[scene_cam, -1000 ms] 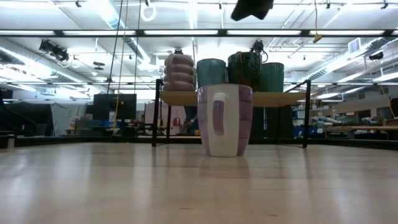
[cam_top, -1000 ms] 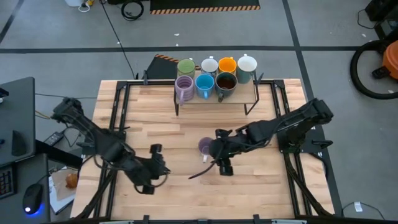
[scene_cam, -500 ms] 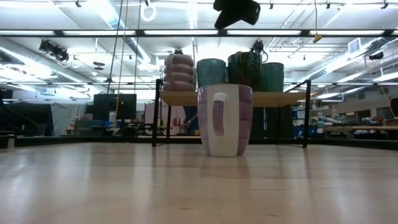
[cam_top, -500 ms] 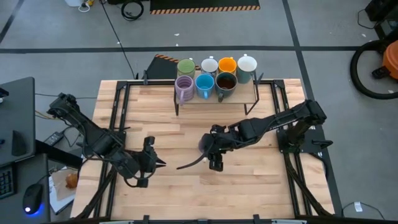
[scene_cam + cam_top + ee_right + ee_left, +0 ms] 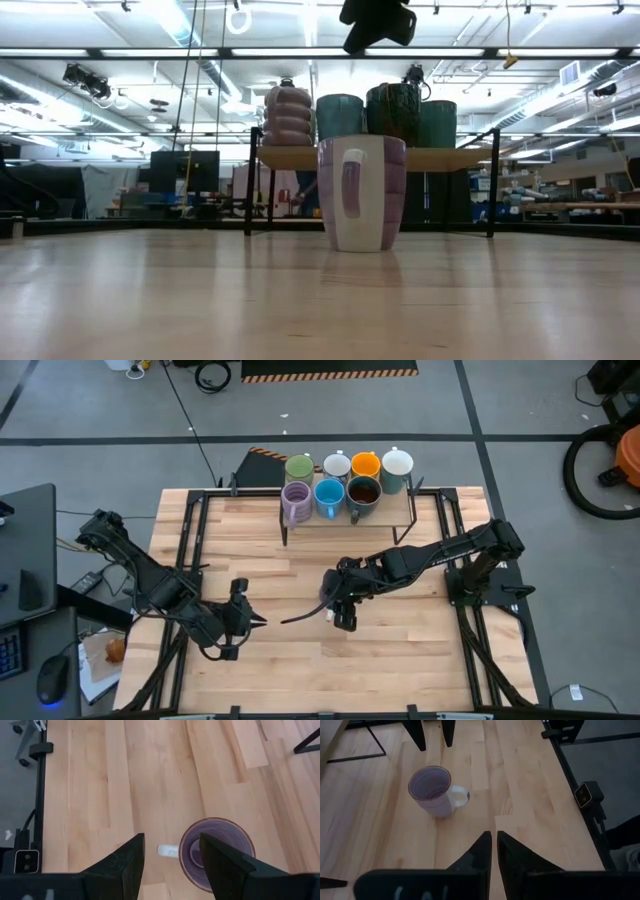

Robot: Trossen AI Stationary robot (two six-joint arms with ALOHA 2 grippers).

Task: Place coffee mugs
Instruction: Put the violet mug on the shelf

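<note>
Right gripper (image 5: 167,851) above purple mug (image 5: 216,845)
Jaws apart, mug upright on surface (image 5: 400,650); left gripper (image 5: 493,851) jaws together, well apart.

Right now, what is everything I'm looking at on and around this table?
Purple mug: one, light purple with a white handle, standing upright on the table's middle.
Mugs on the rack: seven, ribbed purple, blue, dark brown, green, two white, orange.
Rack: one, black-legged wooden shelf at the table's far edge.
Table: one, light wood.
Left end effector: shut, low on the table's left.
Right end effector: open, above the purple mug.
</note>
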